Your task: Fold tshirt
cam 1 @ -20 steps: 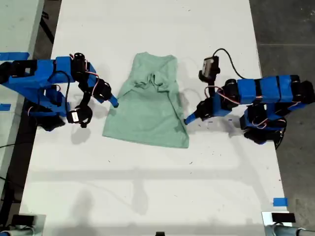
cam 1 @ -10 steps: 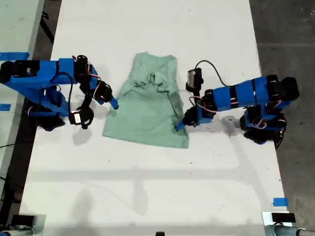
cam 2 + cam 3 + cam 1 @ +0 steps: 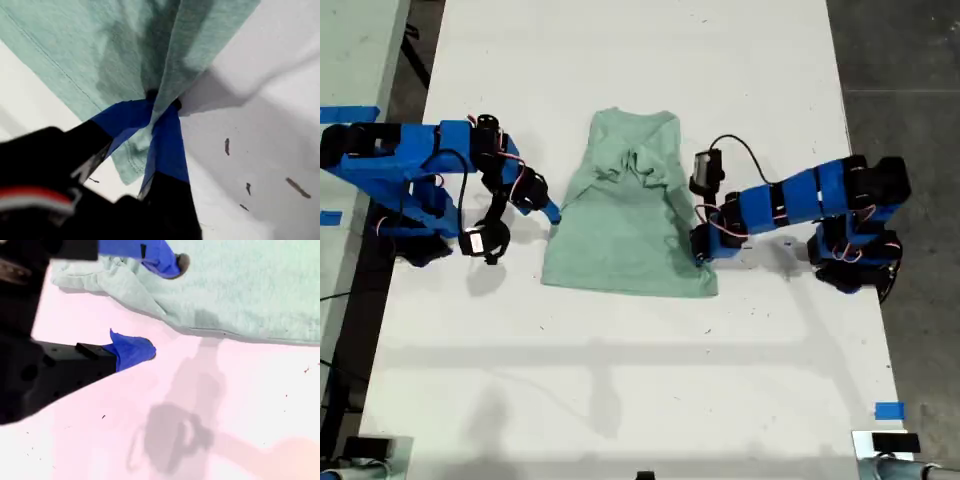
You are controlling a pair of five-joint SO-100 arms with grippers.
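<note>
The pale mint-green tshirt (image 3: 625, 230) lies partly folded on the white table (image 3: 620, 380), collar toward the far edge. My first gripper (image 3: 698, 250) belongs to the arm on the exterior view's right. It is shut on a pinched, lifted bit of the tshirt's (image 3: 100, 45) side edge, and the blue fingers (image 3: 167, 145) meet around the cloth at the first gripper (image 3: 162, 102). My second gripper (image 3: 553, 212), on the exterior view's left, is open (image 3: 165, 307). One finger is over the tshirt's (image 3: 250, 290) rumpled edge and the other is above bare table.
Blue tape (image 3: 888, 410) marks the table near the exterior view's lower right corner, and more blue tape (image 3: 345, 112) sits at its left edge. Dark floor (image 3: 900, 70) lies beyond the table on the exterior view's right. Small dark specks (image 3: 227, 146) dot the table by my first gripper.
My first arm reached in from the exterior view's right to the tshirt's edge and closed on it. The tshirt's lower part shifted toward that side. My second arm barely moved.
</note>
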